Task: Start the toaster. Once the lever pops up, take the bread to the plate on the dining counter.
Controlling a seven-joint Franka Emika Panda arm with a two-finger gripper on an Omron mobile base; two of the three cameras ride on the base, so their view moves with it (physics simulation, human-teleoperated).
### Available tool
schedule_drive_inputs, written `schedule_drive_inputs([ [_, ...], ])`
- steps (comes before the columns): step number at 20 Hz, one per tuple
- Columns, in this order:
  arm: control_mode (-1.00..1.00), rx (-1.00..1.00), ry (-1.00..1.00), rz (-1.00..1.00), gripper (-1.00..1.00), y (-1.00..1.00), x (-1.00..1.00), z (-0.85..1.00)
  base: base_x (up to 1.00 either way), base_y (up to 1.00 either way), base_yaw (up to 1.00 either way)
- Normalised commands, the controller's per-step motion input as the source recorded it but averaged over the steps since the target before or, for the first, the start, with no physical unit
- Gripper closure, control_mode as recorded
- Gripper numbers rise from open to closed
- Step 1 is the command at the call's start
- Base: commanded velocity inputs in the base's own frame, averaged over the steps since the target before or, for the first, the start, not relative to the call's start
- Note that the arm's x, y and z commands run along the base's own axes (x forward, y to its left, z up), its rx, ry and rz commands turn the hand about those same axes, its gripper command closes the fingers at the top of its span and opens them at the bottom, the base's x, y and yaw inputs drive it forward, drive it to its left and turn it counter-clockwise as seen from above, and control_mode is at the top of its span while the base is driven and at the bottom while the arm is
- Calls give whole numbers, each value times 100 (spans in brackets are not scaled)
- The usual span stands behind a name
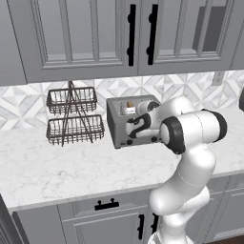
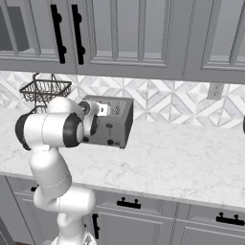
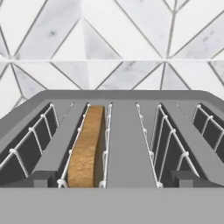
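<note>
While the bread [image 3: 86, 148] sits upright in the second slot from the left, as the hand view has it, the white arm's hand hangs just above and in front of the toaster [image 1: 129, 121], which stands on the marble worktop [image 1: 57, 171] against the patterned tile wall [image 3: 112, 43], just right of a two-tier wire basket rack [image 1: 74, 116]. In the hand view the slice lies edge-on, its long axis running away from the camera along the slot, left of the view's centre line and below the hand. The jaws stand fully apart and hold nothing. The gripper [image 1: 139, 125] is hard to pick out in the base views, where the wrist covers much of the toaster's front face. The coming move, by the look of things, turns on that face: the lever slots lie lower and nearer the arm than the bread does, so the hand would need to drop and draw back toward the front edge before any press on a lever.
</note>
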Motion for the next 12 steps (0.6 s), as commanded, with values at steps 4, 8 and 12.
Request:
schedule_drive_inputs([
  [4,-100,-8,0,6,-100,70,-10,0,0,0,0],
  [8,-100,-8,0,2,-100,65,-1,0,0,0,0],
  [12,-100,-5,0,0,-100,74,-2,0,0,0,0],
])
